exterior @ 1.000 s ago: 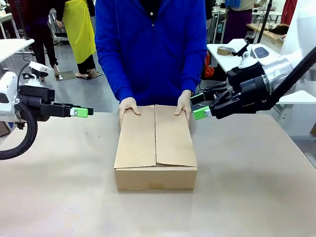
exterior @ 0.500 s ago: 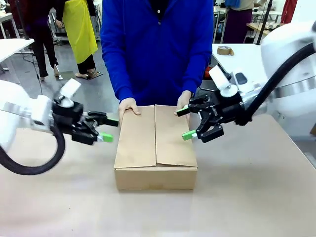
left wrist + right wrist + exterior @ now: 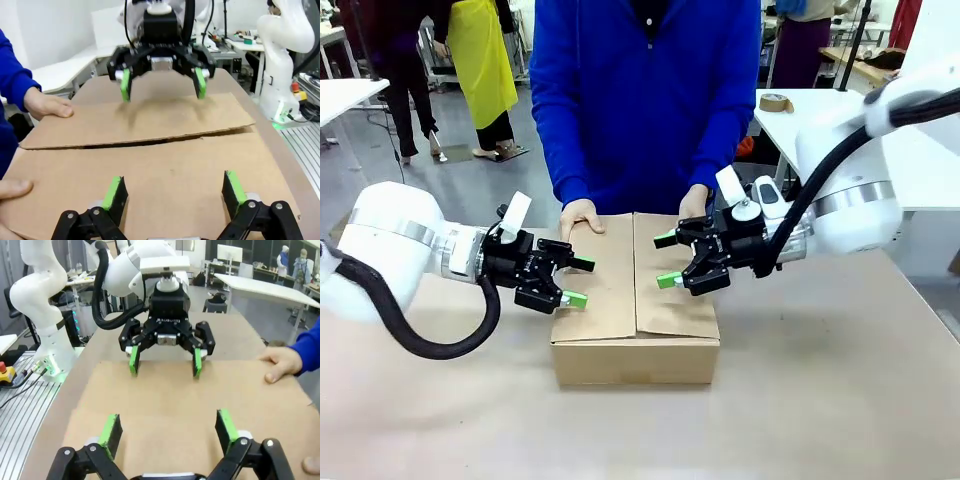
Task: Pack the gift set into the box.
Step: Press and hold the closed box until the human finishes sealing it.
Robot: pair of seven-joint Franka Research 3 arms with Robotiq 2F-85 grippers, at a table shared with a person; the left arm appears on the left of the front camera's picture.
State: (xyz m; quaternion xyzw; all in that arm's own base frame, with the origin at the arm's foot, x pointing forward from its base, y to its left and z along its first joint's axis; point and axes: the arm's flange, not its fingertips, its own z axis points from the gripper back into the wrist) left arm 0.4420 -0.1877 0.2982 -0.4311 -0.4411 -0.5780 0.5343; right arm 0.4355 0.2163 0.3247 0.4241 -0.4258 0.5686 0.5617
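A workshop with white benches and people standing about lay behind a wide beige table [image 3: 420, 400]. The box [image 3: 635, 345] sat on it near the middle, toward the far edge, its two long top flaps folded down and meeting in a seam along the centre (in the left wrist view the seam gaped slightly). A person in a blue sweater [image 3: 640, 100] stood at the far side. One of the person's hands [image 3: 582, 215] lay flat on the far end of the left flap, the other [image 3: 694, 205] on the far end of the right flap.

The left hand [image 3: 578, 283] reached in from the left and sat over the left flap, close to the box's left edge, its jaws spread wide and gripping nothing. The right hand [image 3: 666, 260] came from the opposite side and hung over the right flap, likewise wide open and empty. The two faced each other across the seam, well apart, green pads [image 3: 232, 186] facing each other within each open jaw. No fingertip touched the flaps; both hands were a little above the surface. A roll of tape [image 3: 775, 102] lay on a white bench behind the right arm.
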